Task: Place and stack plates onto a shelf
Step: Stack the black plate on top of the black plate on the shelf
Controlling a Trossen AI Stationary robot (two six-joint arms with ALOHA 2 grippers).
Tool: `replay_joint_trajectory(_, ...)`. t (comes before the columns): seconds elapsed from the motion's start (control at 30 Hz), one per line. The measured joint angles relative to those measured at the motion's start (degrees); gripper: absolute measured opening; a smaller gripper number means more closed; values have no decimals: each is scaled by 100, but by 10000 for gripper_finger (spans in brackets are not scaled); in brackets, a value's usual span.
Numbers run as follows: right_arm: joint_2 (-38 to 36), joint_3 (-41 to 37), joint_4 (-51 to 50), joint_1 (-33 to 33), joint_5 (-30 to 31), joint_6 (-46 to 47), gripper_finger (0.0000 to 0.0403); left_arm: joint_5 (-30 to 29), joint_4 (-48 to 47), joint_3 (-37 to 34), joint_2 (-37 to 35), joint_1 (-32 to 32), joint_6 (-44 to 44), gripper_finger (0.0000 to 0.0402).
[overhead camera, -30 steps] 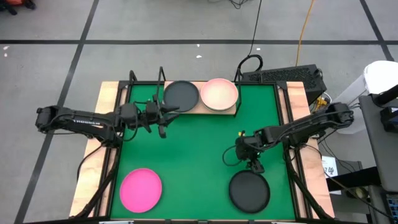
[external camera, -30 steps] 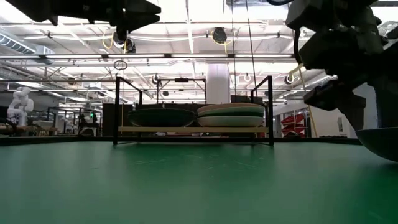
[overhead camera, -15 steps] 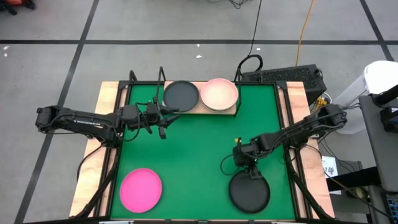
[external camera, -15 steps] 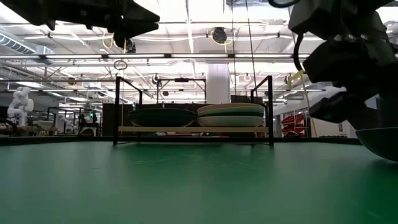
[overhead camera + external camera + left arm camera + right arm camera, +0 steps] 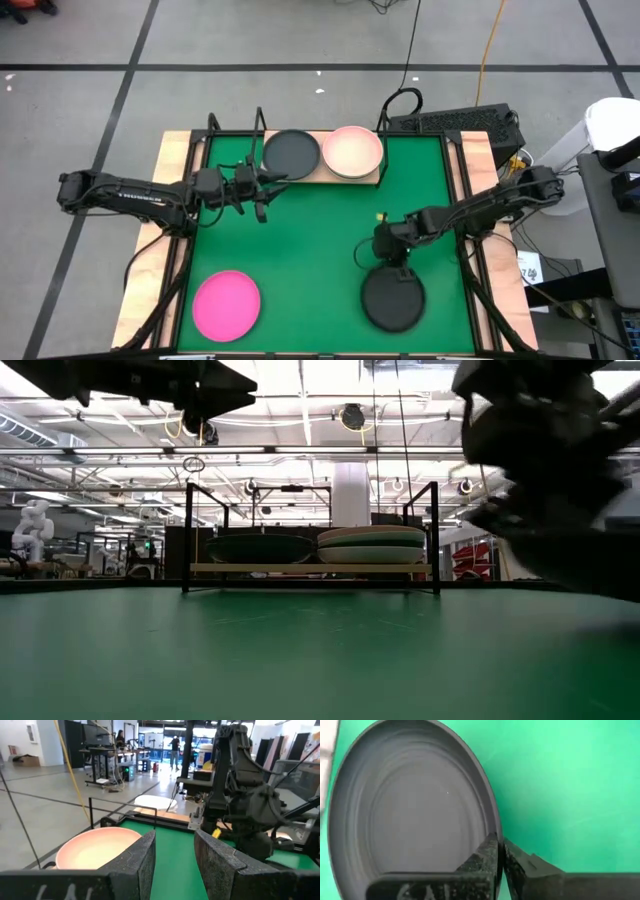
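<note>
- Right claw (image 5: 392, 262) pinched shut on the rim of the round dark grey shallow plate (image 5: 393, 300), at 5 o'clock on the green-matted worktop (image 5: 310, 250).
- Judgement: keep the plate level while lifting; the thin rim grip may slip.
- Target: small light-wood shelf (image 5: 322, 172) at 12 o'clock, stack onto its dark plate (image 5: 291, 151).
- Left claw (image 5: 262, 190) hovers at 10 o'clock, jaws narrowly parted, empty.
</note>
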Motion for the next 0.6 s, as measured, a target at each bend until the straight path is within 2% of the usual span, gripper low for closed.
replay_joint_trajectory(0.13, -291, 258, 350, -508, 605, -461, 2, -10, -499, 350, -117, 144, 54, 138)
replay_joint_trajectory(0.27, -338, 771, 840, -1206, 816, -928, 2, -11, -1074, 731, -215, 264, 340, 138)
replay_joint_trajectory(0.43, -32, 1506, 1549, -2158, 938, -1202, 1, -9, -1503, 1144, -472, 317, 756, 138)
replay_joint_trajectory(0.6, 554, 2312, 2182, -3079, 1221, -1242, 1, -8, -1559, 1208, -794, 312, 696, 138)
